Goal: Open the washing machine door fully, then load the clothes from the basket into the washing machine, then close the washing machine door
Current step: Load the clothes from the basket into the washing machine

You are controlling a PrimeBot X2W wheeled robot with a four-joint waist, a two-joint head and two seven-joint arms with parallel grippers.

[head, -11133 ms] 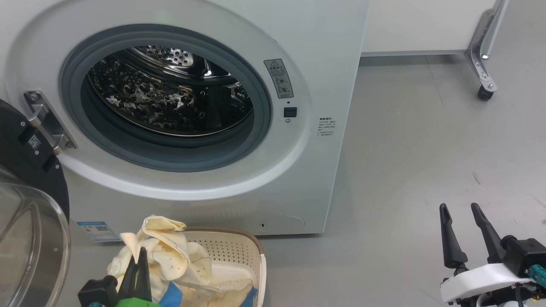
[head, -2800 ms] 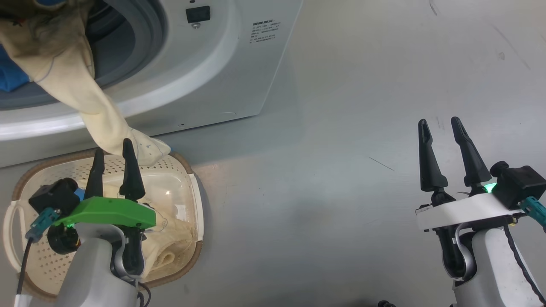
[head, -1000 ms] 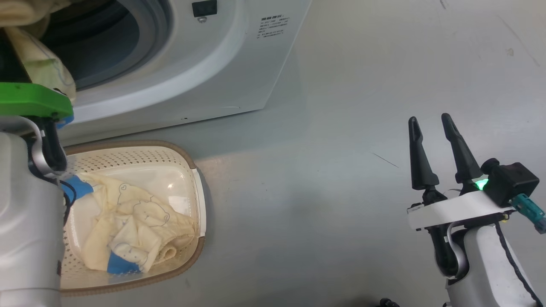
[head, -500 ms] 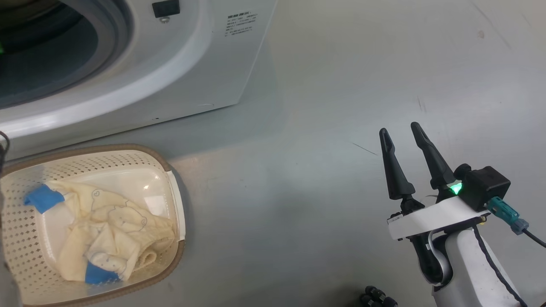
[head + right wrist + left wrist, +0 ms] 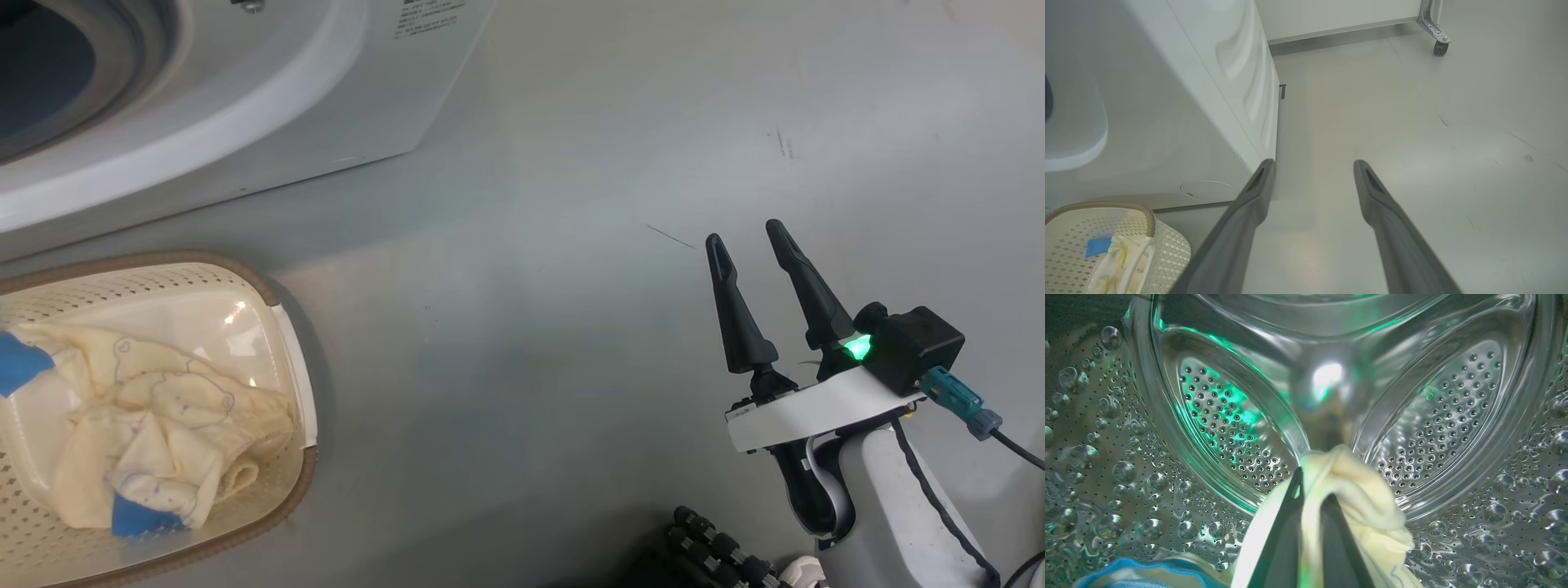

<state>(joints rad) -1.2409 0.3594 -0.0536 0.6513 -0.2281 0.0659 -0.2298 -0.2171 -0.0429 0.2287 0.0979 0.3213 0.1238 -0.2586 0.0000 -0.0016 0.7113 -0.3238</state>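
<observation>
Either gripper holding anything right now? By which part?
Left gripper pinches a bunched fold of a cream garment inside the drum. Right gripper open, empty.

Printed lines (image 5: 430, 11) on the washing machine (image 5: 269, 98) (small, blurred) cannot be read.

Right pincer (image 5: 744, 237): two long black tapered fingers on a white bracket (image 5: 816, 404), green light (image 5: 856, 349) glowing, black camera block (image 5: 910, 347), teal plug (image 5: 955, 400), pale grey forearm (image 5: 890, 506).
</observation>
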